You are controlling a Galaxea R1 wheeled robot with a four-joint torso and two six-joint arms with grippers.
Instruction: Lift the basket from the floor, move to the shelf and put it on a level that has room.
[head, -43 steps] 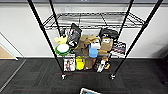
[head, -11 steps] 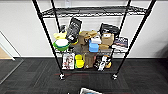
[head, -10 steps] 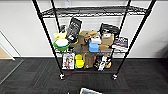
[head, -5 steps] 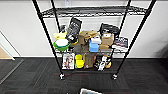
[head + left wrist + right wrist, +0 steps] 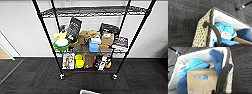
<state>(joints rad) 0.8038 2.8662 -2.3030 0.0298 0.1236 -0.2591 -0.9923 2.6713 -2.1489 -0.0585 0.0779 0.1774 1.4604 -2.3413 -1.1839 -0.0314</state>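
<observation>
Since the earliest picture the whole head view has shifted a little downward, so the camera moved; the rack's contents lie as before.

The basket (image 5: 205, 30) is small and beige, woven, with a darker braided rim, a white lining and a dark loop handle (image 5: 214, 31) at each narrow end. In the head view a pale corner of it (image 5: 88, 92) shows at the bottom edge, in front of the shelf (image 5: 92, 42), over the dark grey floor (image 5: 30, 75). Inside it lie a light blue plush toy (image 5: 194, 63), a darker blue fluffy plush toy and a brown paper packet (image 5: 201, 80) with blue print, standing against the darker toy.

The shelf's upper wire level (image 5: 95, 11) looks bare. The tier below holds a green bowl (image 5: 61, 45), a black bag (image 5: 73, 29), brown boxes and a blue box (image 5: 93, 46); the lowest tier holds a book and yellow containers (image 5: 79, 60).

Whether either gripper is open or closed, I cannot tell.
</observation>
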